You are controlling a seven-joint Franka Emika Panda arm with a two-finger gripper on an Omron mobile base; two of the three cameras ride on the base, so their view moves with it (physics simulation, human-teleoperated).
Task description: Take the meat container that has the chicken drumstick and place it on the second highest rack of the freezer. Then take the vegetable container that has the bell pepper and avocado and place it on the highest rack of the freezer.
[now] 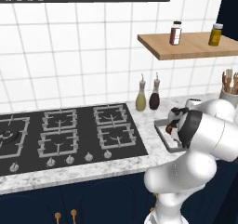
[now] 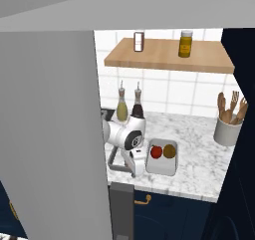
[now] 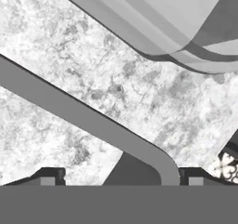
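Hovering over the marble counter (image 3: 69, 69), claw (image 3: 118, 179) spread open astride grey tray rim (image 3: 93, 121), vegetable container (image 2: 161, 165) beside.

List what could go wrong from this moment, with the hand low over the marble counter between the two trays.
1. In the hand view the jaws straddle the thin grey rim of the meat tray; a grip on so little could slip or tilt when lifted.
2. The white tray holding the red bell pepper and olive-brown avocado sits right beside the arm and may get knocked.
3. The two spouted bottles stand just behind and could tip.
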